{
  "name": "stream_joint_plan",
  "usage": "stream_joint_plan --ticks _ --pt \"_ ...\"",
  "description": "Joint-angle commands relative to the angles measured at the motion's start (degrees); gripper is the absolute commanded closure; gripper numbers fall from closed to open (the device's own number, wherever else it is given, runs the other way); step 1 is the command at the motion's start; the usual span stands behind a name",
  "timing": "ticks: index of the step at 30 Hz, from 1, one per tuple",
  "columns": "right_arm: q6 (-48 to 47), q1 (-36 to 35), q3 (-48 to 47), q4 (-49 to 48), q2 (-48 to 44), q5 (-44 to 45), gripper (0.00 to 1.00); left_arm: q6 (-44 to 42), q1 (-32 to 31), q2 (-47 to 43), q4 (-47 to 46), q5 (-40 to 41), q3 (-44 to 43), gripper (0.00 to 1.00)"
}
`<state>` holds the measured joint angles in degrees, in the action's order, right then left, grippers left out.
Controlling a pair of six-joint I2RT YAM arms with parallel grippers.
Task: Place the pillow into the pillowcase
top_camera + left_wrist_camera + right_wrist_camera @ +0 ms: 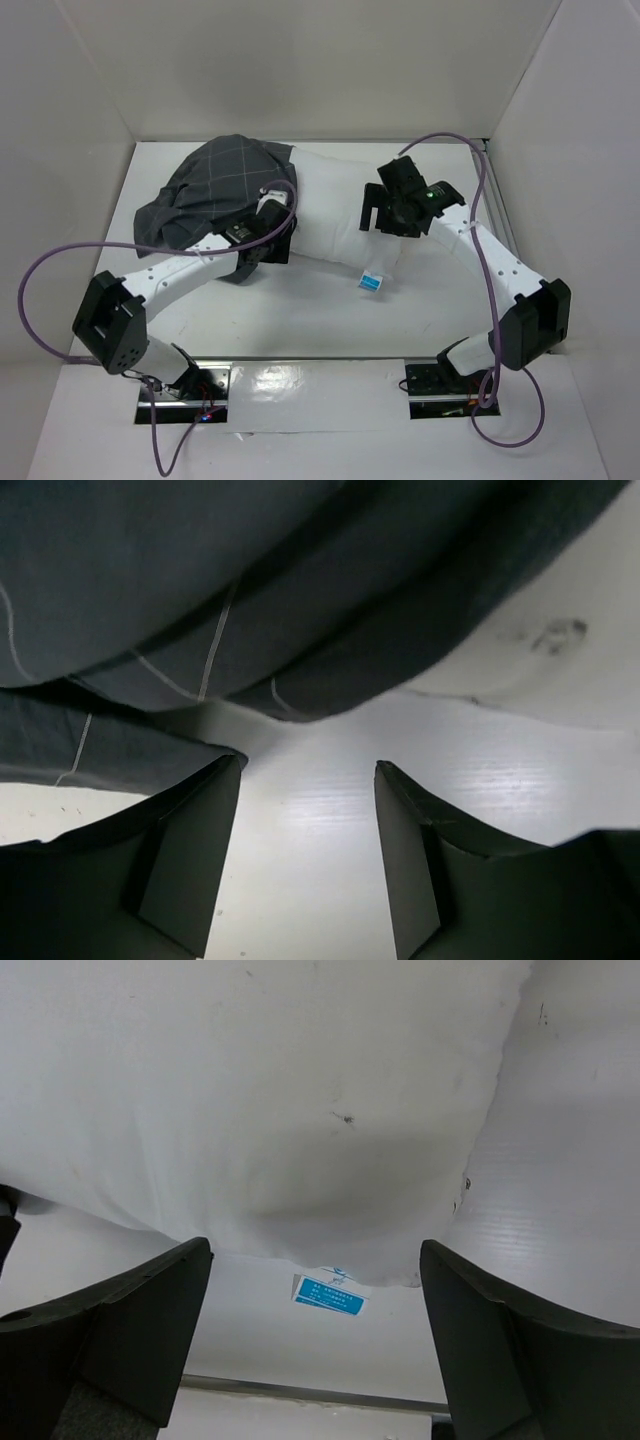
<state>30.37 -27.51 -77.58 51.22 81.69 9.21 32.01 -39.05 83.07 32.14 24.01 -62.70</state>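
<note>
The dark grey grid-lined pillowcase [215, 185] lies bunched at the back left, over the left end of the white pillow [335, 215]. The pillow stretches right across the table's middle, with its white-blue tag [372, 281] at the near corner. My left gripper [268, 250] is open and empty at the pillowcase's near edge; in the left wrist view its fingers [195, 850] frame bare table below the cloth [200, 590]. My right gripper [375, 215] is open over the pillow's right part; the right wrist view shows the pillow [260, 1100] and the tag [330, 1293] between the jaws.
White walls close in the white table [300, 320] at the back and both sides. A shiny metal strip [310, 385] with the arm bases runs along the near edge. Purple cables loop beside each arm.
</note>
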Motion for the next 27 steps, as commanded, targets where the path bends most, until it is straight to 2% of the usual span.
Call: stream_joint_plan --ticks 1,7,12,15,16,17,20,22,23,24,25,26,27 --pt "-0.93 0.26 1.29 0.81 -1.62 -0.68 0.07 2.00 0.11 2.09 -4.18 3.75 -2.43 0.31" --pt "-2.16 2.19 4.63 0.81 -3.56 -5.34 0.07 1.75 2.92 5.17 -2.44 5.25 -4.10 0.34" --pt "-3.73 5.09 5.77 3.18 -5.22 -4.73 0.06 2.35 4.76 4.65 -2.43 6.66 -2.96 0.37" --pt "-4.27 7.99 8.23 2.66 -5.23 -8.32 0.04 2.36 5.47 4.65 -3.93 5.44 -2.25 0.45" --pt "-4.27 8.60 9.02 2.05 -5.23 -9.12 0.04 1.83 5.47 5.43 -3.93 5.43 -2.86 0.49" --pt "-4.27 9.39 9.03 2.04 -5.23 -10.17 0.04 1.83 5.47 5.96 -3.93 5.43 -2.87 0.67" --pt "-4.27 9.40 10.86 1.42 -5.23 -12.01 0.04 1.83 6.00 6.58 -1.47 5.43 -5.85 1.00" --pt "-3.48 9.40 13.92 -1.81 -5.92 -12.55 0.06 1.83 6.00 6.58 0.28 3.16 -8.22 1.00" --pt "-2.95 8.36 15.60 -4.35 -5.93 -13.60 0.08 2.35 6.00 5.71 0.99 1.32 -8.93 1.00" --pt "-2.17 6.35 17.10 -10.38 -6.45 -14.22 0.15 1.40 6.00 4.57 0.04 -2.70 -9.63 1.00" --pt "-1.37 5.37 18.24 -13.49 -6.46 -15.44 0.26 0.43 4.78 4.56 -1.19 -11.09 -10.42 1.00" --pt "0.11 3.62 19.82 -16.65 -4.45 -18.85 0.35 0.42 3.73 4.56 -1.99 -13.96 -13.65 1.00" --pt "1.00 2.90 19.84 -21.81 -2.69 -20.10 0.58 1.03 2.50 6.65 -1.99 -16.60 -16.20 1.00"
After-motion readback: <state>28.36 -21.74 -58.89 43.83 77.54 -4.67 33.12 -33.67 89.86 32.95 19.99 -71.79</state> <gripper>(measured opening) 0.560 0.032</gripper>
